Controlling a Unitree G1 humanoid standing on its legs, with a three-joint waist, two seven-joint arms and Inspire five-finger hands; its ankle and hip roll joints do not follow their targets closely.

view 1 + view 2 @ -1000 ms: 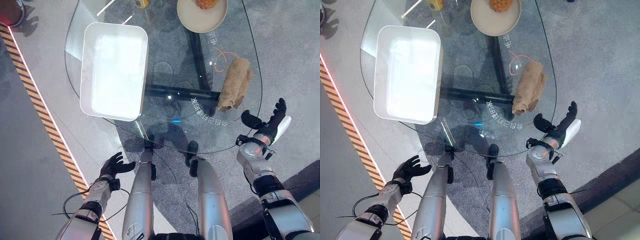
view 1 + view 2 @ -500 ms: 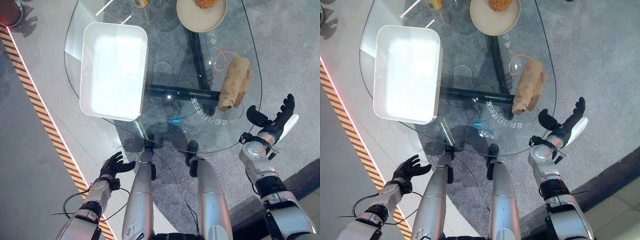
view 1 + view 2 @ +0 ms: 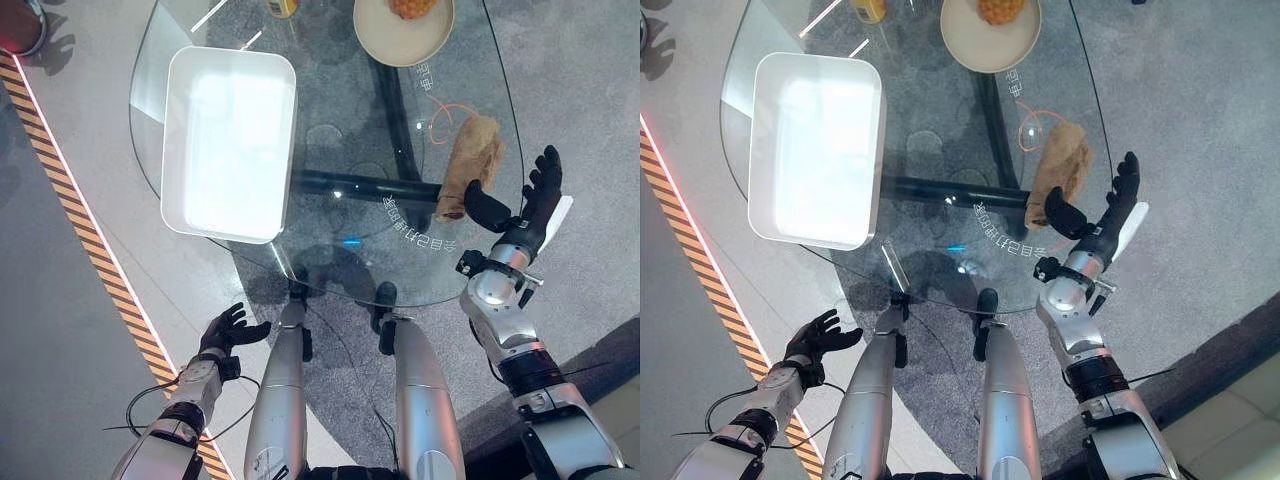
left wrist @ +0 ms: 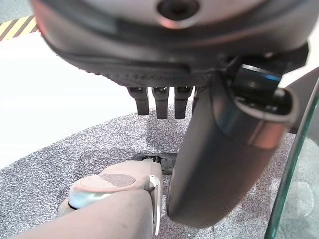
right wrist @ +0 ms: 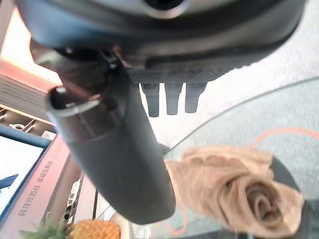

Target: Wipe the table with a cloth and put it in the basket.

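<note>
A rolled brown cloth (image 3: 470, 163) lies near the right rim of the round glass table (image 3: 340, 120); the right wrist view shows the same cloth (image 5: 234, 191) just past the thumb. My right hand (image 3: 520, 215) hovers at the table's right edge beside the cloth's near end, fingers straight, thumb spread, holding nothing. A white rectangular basket (image 3: 228, 140) sits on the table's left side. Below the table's near edge, at the lower left, my left hand (image 3: 228, 330) hangs open and idle.
A beige plate with a pineapple (image 3: 403, 22) stands at the table's far side, and a thin orange loop (image 3: 445, 115) is printed on the glass beside the cloth. A yellow-black striped floor line (image 3: 90, 250) runs along the left.
My right hand has risen and swung left from off the table's right edge to beside the cloth's near end. The left hand has not moved.
</note>
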